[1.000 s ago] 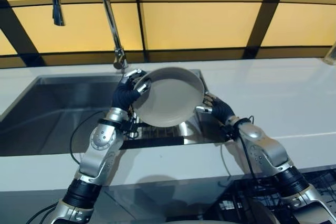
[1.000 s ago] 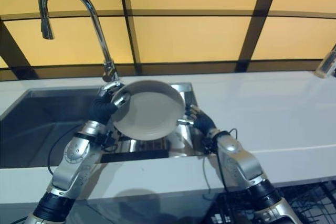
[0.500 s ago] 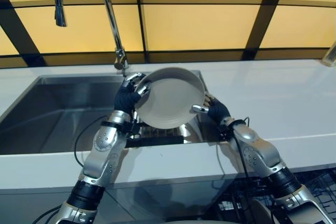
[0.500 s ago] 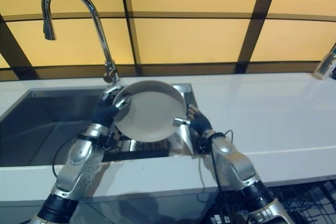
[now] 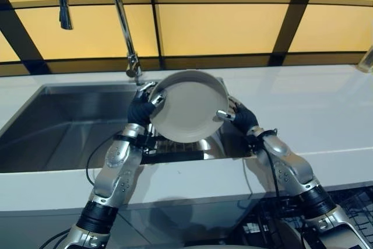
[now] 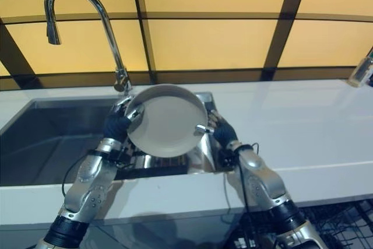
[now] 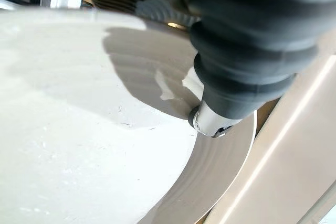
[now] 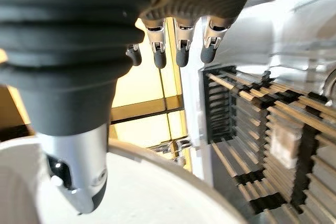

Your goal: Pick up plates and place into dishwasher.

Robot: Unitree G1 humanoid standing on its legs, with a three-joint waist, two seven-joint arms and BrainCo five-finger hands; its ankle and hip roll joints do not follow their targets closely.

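While tilted above sink (image 5: 70,126), plate (image 5: 189,106) gripped by left hand (image 5: 141,104), right hand (image 5: 240,118) still open at its rim.

Two silver-grey arms with rounded metal shells and black bands near the elbows. Each wrist wears a dark ribbed cover; the left hand (image 5: 144,104) and right hand (image 5: 238,116) have silver, dark-tipped fingers.

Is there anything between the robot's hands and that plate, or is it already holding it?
Nothing visible stands between them: the left hand already holds the plate tilted above the sink, and the right hand is still open at its rim.
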